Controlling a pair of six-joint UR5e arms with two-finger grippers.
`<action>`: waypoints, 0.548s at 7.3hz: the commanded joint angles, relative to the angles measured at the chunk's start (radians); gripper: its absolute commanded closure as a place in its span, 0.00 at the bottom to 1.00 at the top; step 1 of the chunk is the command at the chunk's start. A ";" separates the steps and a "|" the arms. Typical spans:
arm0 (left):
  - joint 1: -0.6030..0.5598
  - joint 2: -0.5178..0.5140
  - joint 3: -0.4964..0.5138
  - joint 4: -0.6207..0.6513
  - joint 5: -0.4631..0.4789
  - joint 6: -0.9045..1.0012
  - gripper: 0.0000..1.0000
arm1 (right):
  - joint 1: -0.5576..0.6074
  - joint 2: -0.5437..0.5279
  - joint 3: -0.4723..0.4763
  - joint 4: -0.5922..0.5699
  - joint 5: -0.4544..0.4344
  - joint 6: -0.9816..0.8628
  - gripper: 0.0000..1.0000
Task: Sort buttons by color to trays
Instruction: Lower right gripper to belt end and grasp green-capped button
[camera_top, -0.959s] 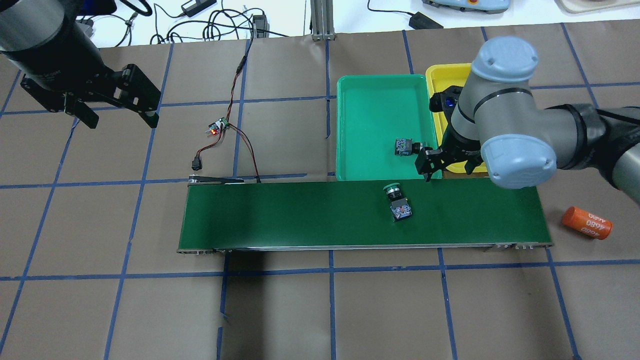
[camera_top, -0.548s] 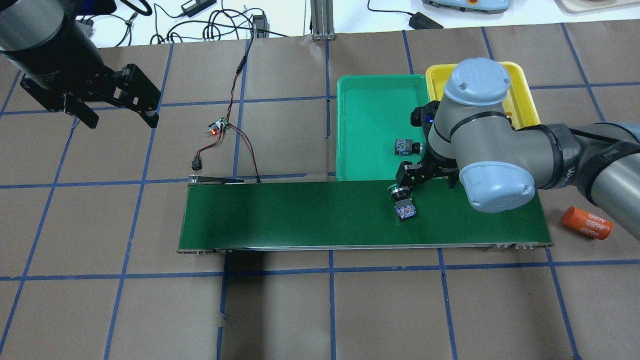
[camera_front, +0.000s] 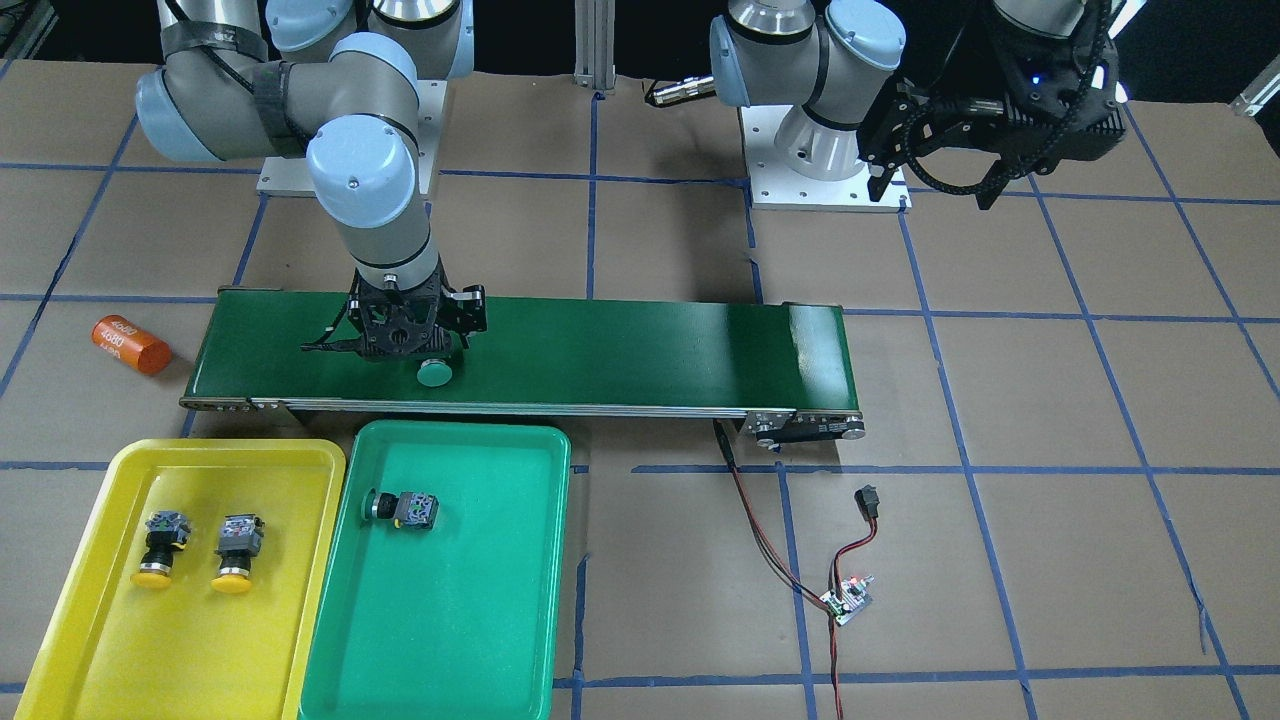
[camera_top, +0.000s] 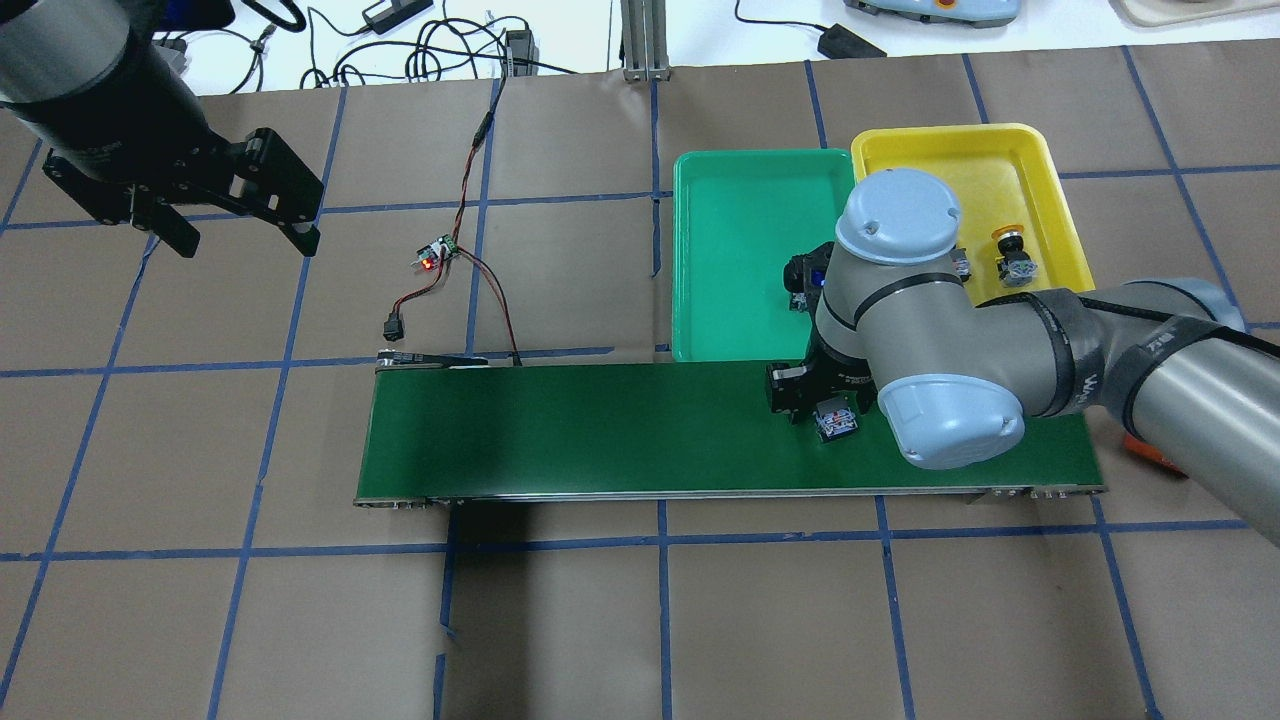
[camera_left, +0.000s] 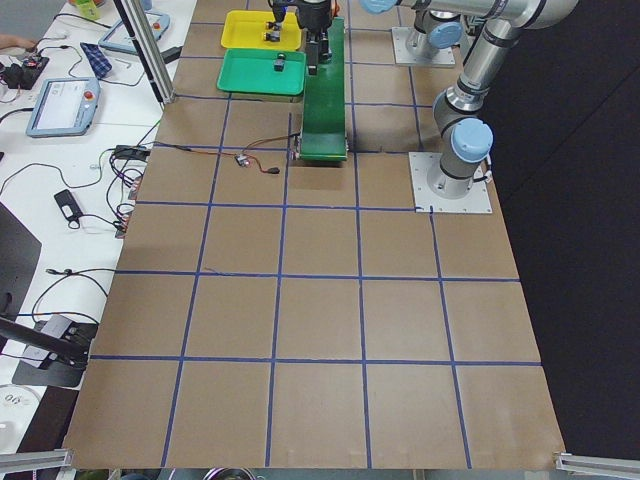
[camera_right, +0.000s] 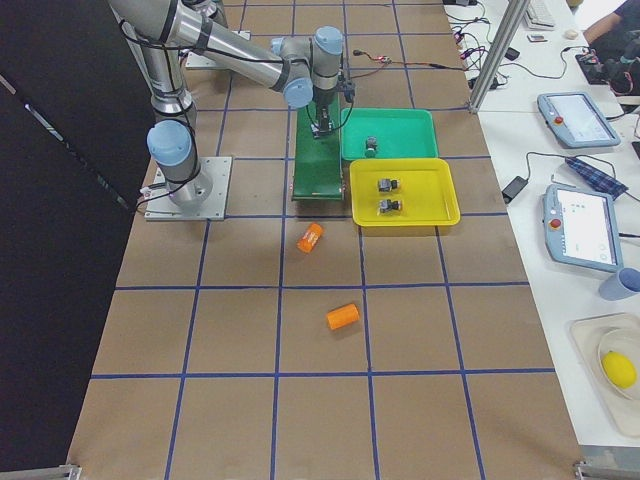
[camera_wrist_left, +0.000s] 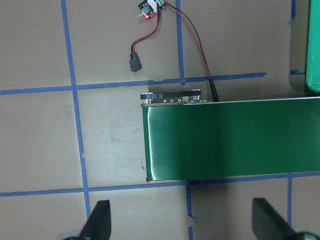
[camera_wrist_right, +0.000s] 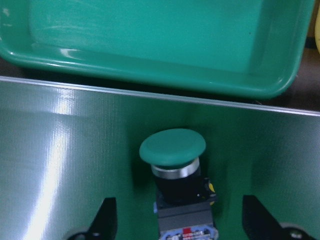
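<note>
The belt button (camera_wrist_right: 174, 160) has a round green mushroom cap, a bright metal collar and a black blocky body. It lies on its side on the conveyor belt (camera_front: 620, 350), cap toward the green tray (camera_front: 450, 620).

The right gripper (camera_front: 412, 338) stands over it with both fingers spread wide, one on each side of the body and clear of it. It holds nothing.

In the front-facing view, directions from this button are:
- 6 o'clock: the green tray, holding one tray button (camera_front: 405, 508) on its side.
- 8 o'clock: the yellow tray (camera_front: 110, 640), holding two yellow-capped buttons (camera_front: 160, 548) side by side.
- 9 o'clock: an orange cylinder (camera_front: 130, 344) on the table (camera_front: 1000, 400).

From overhead, the right arm's wrist hides most of the belt button. The left gripper (camera_top: 240, 232) hangs wide open and empty, at 11 o'clock from the belt's far end in that view.
</note>
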 joint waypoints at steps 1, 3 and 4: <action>0.001 -0.001 -0.001 0.000 -0.002 0.000 0.00 | -0.002 0.001 0.007 -0.006 -0.003 -0.006 0.86; 0.001 -0.001 -0.003 0.000 -0.002 0.000 0.00 | -0.005 0.001 -0.034 -0.013 -0.006 -0.004 0.89; 0.002 0.000 -0.003 0.000 -0.002 0.000 0.00 | -0.005 0.031 -0.111 -0.015 0.000 0.009 0.83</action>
